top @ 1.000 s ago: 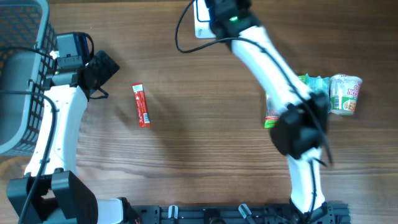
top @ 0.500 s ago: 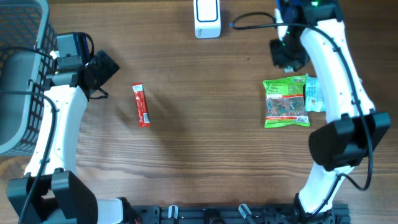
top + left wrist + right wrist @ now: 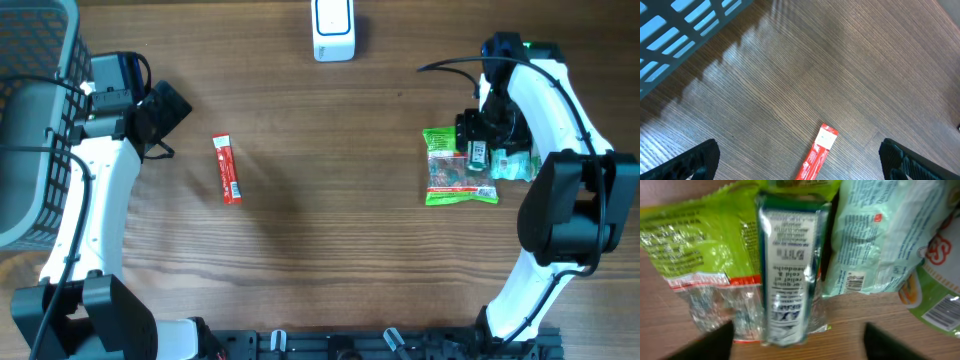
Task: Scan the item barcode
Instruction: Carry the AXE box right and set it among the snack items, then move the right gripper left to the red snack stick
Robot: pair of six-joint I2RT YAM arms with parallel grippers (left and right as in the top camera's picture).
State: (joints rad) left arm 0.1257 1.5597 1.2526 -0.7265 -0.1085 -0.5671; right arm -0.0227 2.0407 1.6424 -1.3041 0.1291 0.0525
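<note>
My left arm and right arm are smooth white shells joined by bulky black joints. Thin black cables loop off both wrists, and a small green light glows on the right one. My left claw and right claw are black, with dark blunt fingers.

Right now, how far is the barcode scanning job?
Done, apparently: the dark-green-and-white carton box lies on the green plastic snack bag. In hand: nothing; right claw open above it, left claw open too. Remaining: red foil sachet, away from the white scanner.

Brown wood-grain table — evenly lit, with soft shadows.
</note>
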